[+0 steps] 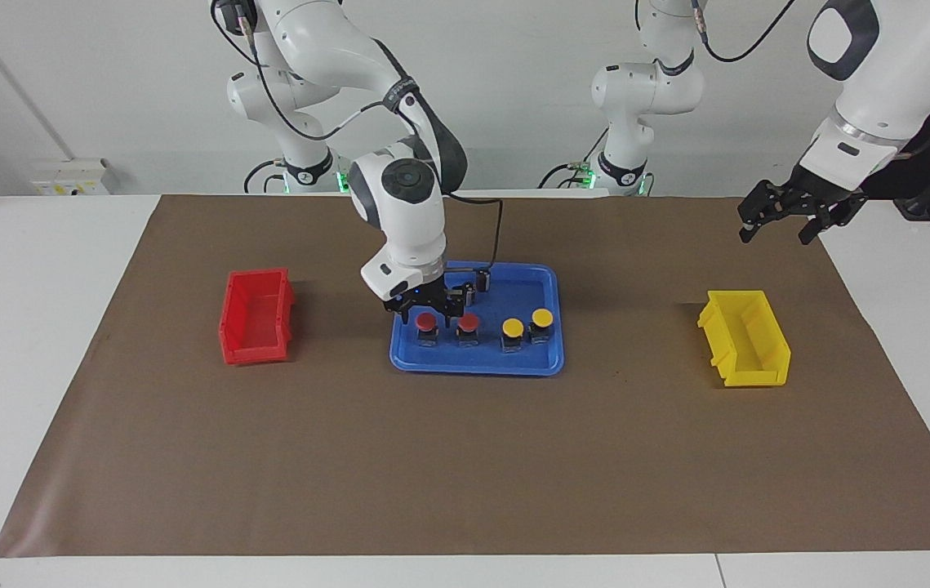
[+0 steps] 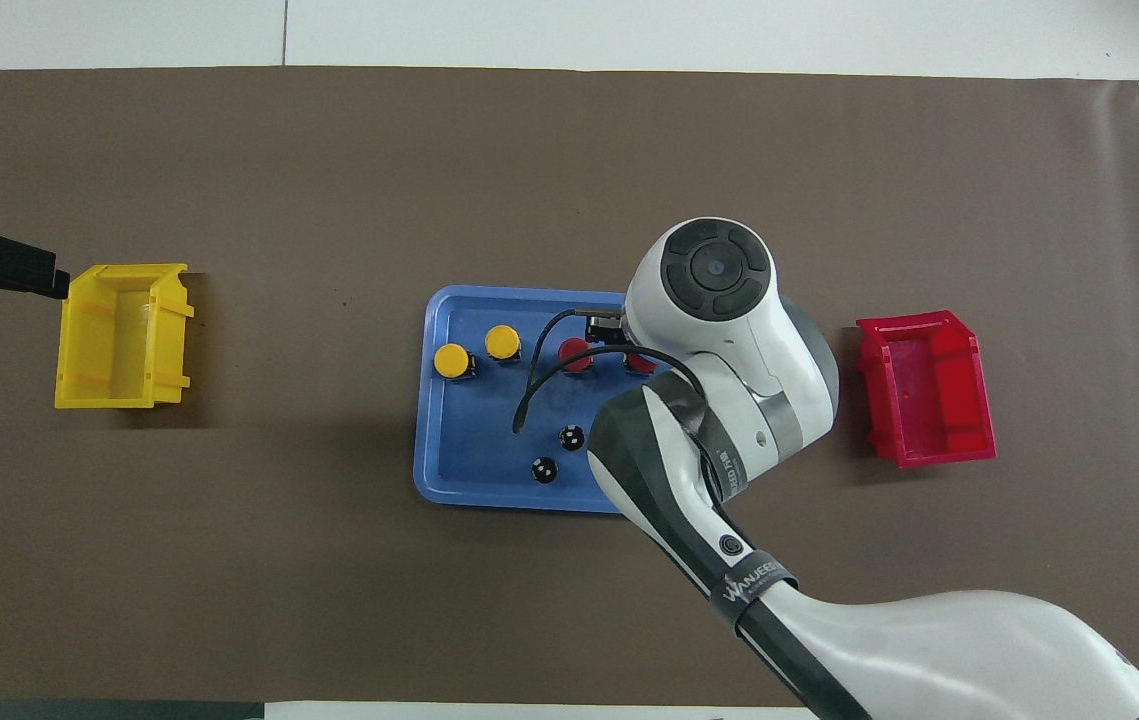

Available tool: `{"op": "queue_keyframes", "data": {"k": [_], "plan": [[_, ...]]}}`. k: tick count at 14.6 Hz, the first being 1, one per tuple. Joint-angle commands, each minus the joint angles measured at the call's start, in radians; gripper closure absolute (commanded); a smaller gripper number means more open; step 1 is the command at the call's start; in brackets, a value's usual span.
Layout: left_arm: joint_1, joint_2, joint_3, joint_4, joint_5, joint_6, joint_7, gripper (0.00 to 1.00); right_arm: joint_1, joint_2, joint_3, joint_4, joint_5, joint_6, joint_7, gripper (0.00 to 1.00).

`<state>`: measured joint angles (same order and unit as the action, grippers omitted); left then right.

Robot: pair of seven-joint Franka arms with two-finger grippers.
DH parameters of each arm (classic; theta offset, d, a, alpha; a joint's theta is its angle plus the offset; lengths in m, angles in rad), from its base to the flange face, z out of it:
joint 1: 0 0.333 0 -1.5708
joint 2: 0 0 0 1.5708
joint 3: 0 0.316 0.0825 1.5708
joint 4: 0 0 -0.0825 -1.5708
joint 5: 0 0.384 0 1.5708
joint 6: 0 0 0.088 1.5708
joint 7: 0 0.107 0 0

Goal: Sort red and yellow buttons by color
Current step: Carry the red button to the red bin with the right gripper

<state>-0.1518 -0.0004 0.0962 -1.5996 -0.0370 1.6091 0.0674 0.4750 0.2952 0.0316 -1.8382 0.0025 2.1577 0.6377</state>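
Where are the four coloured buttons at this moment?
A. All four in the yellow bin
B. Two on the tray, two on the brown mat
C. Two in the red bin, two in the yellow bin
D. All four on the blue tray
D: both red buttons and both yellow buttons stand on the blue tray, while the red bin and the yellow bin hold none.

Blue tray (image 1: 550, 282) at centre of brown mat (image 1: 465, 457) on table (image 1: 24, 327); two black cylinders (image 2: 571, 437) inside, at tray's 5 o'clock, overhead view.
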Motion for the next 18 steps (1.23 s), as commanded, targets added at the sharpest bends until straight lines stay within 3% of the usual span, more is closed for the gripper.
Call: {"op": "queue_keyframes", "data": {"k": [1, 8, 10, 13, 16, 18], "plan": [[-0.011, -0.023, -0.001, -0.017, -0.003, -0.009, 0.0, 0.0, 0.002, -0.044, -0.002, -0.075, 0.014, 0.043, -0.029, 0.27], [0.005, -0.021, 0.004, -0.019, -0.003, 0.003, 0.003, 0.0, 0.008, -0.03, -0.002, -0.115, 0.013, 0.136, -0.032, 0.36], [0.005, -0.023, 0.005, -0.02, -0.003, 0.003, 0.005, 0.0, 0.008, -0.03, -0.002, -0.113, 0.013, 0.136, -0.033, 0.47], [0.005, -0.036, 0.004, -0.049, -0.003, 0.005, -0.001, 0.0, 0.01, -0.028, -0.002, -0.108, 0.013, 0.134, -0.032, 0.73], [-0.003, -0.038, 0.004, -0.057, -0.003, 0.025, -0.042, 0.0, -0.01, -0.03, -0.006, -0.003, 0.007, 0.021, -0.049, 0.76], [-0.026, -0.05, -0.009, -0.11, -0.003, 0.13, -0.147, 0.0, -0.068, -0.062, -0.016, 0.144, 0.01, -0.181, -0.128, 0.76]]}}
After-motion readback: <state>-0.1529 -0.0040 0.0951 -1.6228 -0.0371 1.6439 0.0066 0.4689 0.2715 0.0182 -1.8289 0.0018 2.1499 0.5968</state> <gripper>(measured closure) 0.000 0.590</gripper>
